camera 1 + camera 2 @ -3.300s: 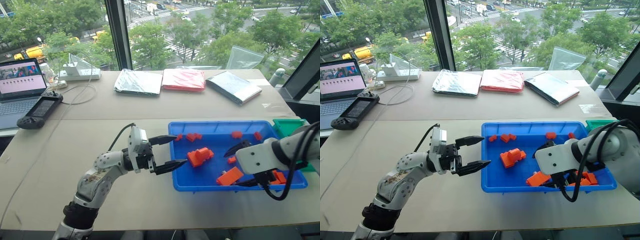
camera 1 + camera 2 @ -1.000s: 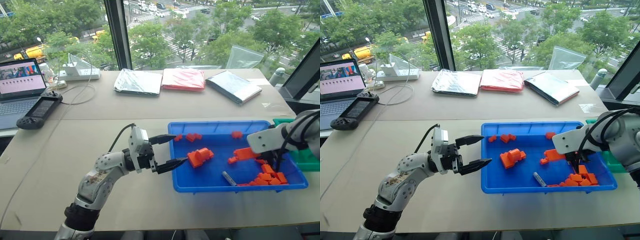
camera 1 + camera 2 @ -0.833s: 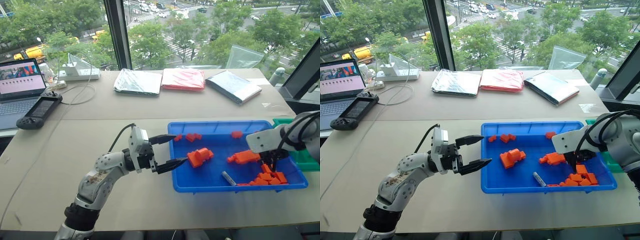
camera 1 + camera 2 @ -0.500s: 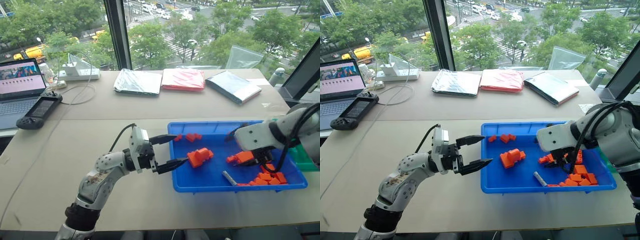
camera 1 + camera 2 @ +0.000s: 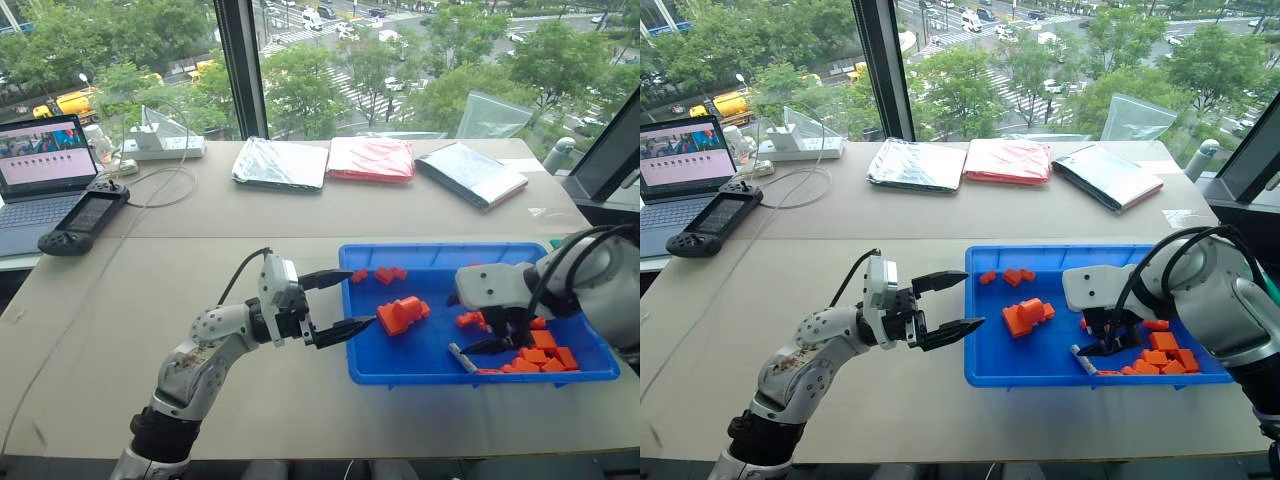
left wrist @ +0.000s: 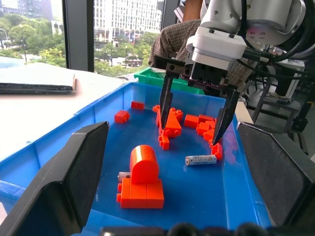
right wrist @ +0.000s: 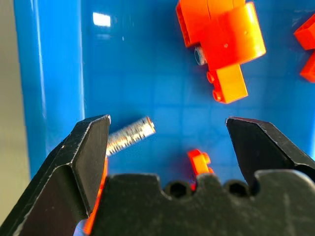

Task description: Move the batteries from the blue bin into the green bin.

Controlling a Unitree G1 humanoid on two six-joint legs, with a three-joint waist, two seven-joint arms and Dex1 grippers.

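A silver cylindrical battery lies on the floor of the blue bin, near its front wall, amid orange bricks. The right gripper hangs over it, jaws spread wide and empty, the battery just beside one fingertip. The left gripper hovers open and empty at the bin's left end.

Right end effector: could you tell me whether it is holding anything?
No, the right end effector hangs open and empty above the blue bin.

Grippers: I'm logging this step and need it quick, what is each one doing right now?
Left gripper: open, holding nothing, at the wide blue plastic tray's end.
Right gripper: open, empty, over the small silver cylindrical battery.
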